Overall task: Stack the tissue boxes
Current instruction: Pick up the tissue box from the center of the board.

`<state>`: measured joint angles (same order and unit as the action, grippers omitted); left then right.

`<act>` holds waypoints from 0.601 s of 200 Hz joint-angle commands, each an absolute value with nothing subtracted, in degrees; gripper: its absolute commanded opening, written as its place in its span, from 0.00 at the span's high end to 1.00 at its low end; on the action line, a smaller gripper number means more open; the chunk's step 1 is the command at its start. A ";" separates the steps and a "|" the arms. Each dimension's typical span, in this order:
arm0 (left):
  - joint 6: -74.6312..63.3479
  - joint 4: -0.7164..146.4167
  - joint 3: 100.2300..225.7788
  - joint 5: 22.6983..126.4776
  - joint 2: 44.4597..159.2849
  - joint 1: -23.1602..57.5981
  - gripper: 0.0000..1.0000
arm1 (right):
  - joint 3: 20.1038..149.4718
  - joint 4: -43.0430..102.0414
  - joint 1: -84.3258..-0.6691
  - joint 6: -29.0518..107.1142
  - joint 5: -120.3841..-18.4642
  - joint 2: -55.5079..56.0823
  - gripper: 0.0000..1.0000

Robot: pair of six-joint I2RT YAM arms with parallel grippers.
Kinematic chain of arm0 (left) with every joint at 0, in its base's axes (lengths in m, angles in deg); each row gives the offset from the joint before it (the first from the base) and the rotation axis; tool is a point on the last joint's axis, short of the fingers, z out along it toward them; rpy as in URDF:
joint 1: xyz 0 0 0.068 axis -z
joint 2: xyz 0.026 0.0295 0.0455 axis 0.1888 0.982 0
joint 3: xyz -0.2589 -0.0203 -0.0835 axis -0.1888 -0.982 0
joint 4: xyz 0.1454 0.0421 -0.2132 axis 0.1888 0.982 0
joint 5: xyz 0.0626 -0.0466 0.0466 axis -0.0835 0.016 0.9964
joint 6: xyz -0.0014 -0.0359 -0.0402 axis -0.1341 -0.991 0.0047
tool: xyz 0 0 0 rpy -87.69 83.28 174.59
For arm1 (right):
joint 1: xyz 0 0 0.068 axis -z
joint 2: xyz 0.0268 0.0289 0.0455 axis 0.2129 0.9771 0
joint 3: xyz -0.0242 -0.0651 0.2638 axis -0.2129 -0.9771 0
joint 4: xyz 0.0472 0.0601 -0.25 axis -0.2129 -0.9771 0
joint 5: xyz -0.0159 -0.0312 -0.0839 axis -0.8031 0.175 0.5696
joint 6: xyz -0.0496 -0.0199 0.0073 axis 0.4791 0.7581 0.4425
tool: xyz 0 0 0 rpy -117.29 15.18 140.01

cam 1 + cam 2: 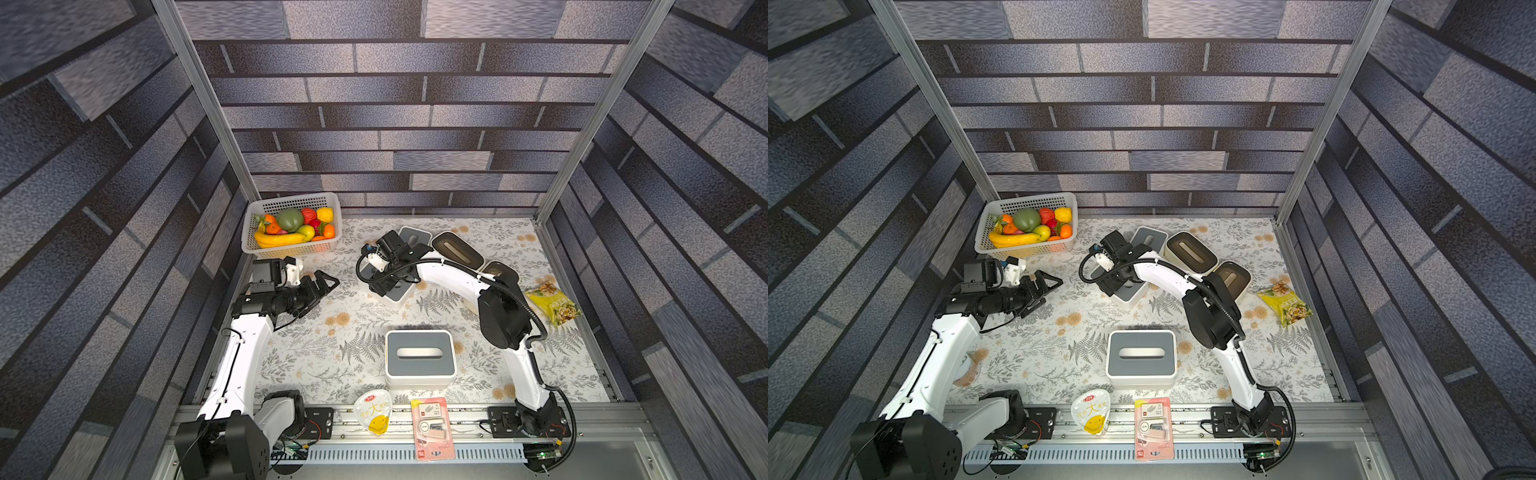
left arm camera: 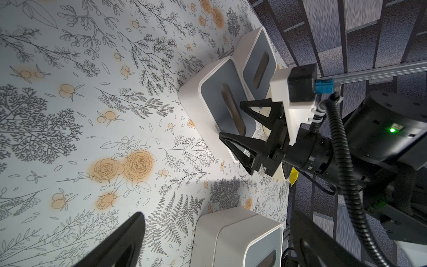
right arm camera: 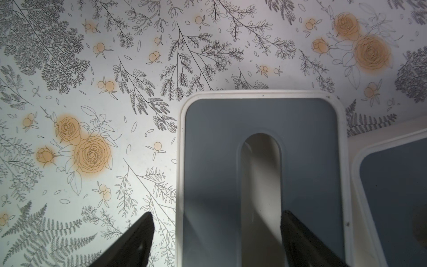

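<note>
Near the front middle stands a white tissue box with a grey lid [image 1: 419, 357] [image 1: 1141, 358]; in the left wrist view it [image 2: 235, 235] looks like two stacked. Another grey-lidded box [image 1: 397, 296] [image 3: 215, 148] lies mid-table under my right gripper [image 1: 384, 284] [image 3: 217, 231]. That gripper is open, with one finger beside the box's outer wall and the other over the lid by the slot. A third grey-lidded box [image 1: 415, 237] and two dark brown-lidded boxes [image 1: 457, 249] [image 1: 500, 272] sit behind. My left gripper [image 1: 328, 284] [image 2: 212, 242] hovers open and holds nothing.
A white basket [image 1: 266, 208] of fruit stands at the back left corner. A yellow snack bag [image 1: 555, 305] lies at the right edge. A jelly cup [image 1: 374, 409] and a pink packet [image 1: 432, 428] rest on the front rail.
</note>
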<state>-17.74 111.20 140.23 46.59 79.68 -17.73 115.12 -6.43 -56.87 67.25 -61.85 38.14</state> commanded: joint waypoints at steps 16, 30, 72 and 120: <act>-16.10 111.23 139.73 45.60 80.49 -18.08 0.00 | 116.58 -9.04 -56.39 66.78 -64.28 39.87 0.17; -16.08 111.40 139.82 45.62 80.61 -18.12 0.00 | 116.51 -9.13 -56.42 66.85 -64.36 40.09 0.17; -15.82 111.62 139.82 45.74 80.89 -18.17 0.00 | 116.82 -9.58 -56.41 66.88 -64.10 41.18 0.21; -15.84 111.66 139.82 45.59 81.11 -18.17 0.00 | 117.46 -10.30 -56.42 67.04 -63.49 42.06 0.26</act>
<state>-17.31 111.25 140.23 46.57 80.55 -17.73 115.87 -8.29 -56.76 67.20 -63.49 41.18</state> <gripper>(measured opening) 0.998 0.747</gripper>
